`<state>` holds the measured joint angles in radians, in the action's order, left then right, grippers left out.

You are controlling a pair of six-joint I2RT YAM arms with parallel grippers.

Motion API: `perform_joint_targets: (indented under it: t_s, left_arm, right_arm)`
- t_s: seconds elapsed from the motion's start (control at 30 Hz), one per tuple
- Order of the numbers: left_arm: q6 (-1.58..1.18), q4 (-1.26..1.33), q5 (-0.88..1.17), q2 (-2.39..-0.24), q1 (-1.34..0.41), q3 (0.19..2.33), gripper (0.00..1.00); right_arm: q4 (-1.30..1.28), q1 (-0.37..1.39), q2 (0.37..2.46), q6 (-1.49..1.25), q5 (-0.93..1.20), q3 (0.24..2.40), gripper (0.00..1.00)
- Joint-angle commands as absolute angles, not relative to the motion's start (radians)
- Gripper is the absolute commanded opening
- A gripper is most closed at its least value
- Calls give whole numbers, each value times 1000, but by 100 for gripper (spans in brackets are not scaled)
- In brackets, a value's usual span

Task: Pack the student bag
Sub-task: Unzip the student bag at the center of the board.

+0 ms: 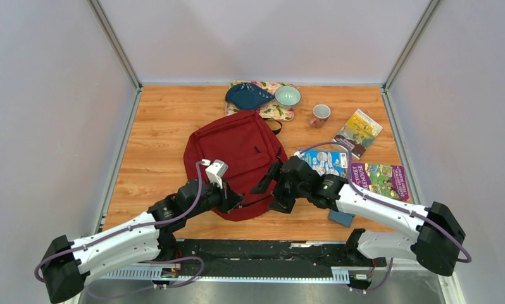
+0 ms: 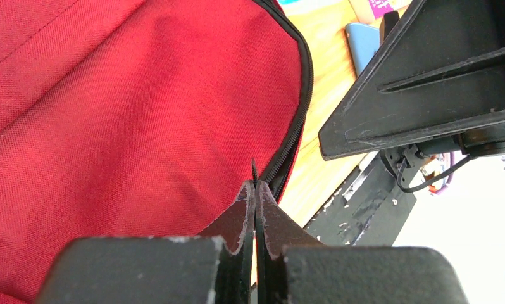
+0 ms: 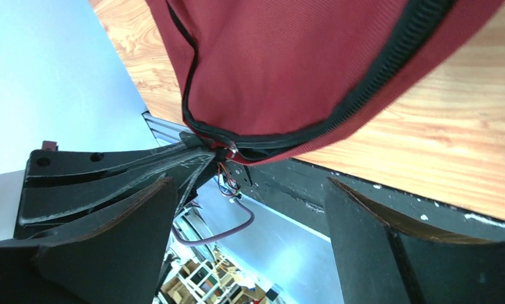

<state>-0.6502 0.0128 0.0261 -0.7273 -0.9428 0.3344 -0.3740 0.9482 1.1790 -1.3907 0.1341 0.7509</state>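
At student bag's [image 1: 237,149] near edge, left claw [image 2: 255,189] (perhaps on zipper [image 2: 298,123]).

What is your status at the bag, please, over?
Left gripper shut on zipper pull, near edge of student bag. Right gripper open, close beside it. Bag flat on table; books outside, to its right.

The student bag [image 1: 237,158] is dark red, its zipper pull [image 2: 254,170] black. The table [image 1: 161,126] is orange wood grain. At the far edge are a floral placemat [image 1: 280,113], a dark blue pouch [image 1: 247,96], a pale green bowl [image 1: 288,95] and a pink mug [image 1: 320,114]. On the right are a yellow booklet [image 1: 359,131], a blue-and-white book [image 1: 326,161], a purple-and-green book [image 1: 381,179] and, nearer, a blue wallet [image 1: 342,218].
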Motion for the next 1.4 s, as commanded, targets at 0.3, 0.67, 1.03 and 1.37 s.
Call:
perform_joint_targets:
  t_s: [0.3,0.67,1.03,1.37]
  left_arm:
    - [-618,-23,32,-678,-948,368,0]
    - [-614,-31,26,-661,-948,368,0]
    - [-485,-179,-89,-612,-946,411,0]
    - [-454,-434,-439,-491,-946,428,0]
  right_arm:
    - [-483,956,1210,-1535,84,827,84]
    - [-488,954,1316,-1609,69,850,73]
    - [-384,862,1387,-1436,136,824,0]
    - [-345,845,1391,-1293,184,762,0]
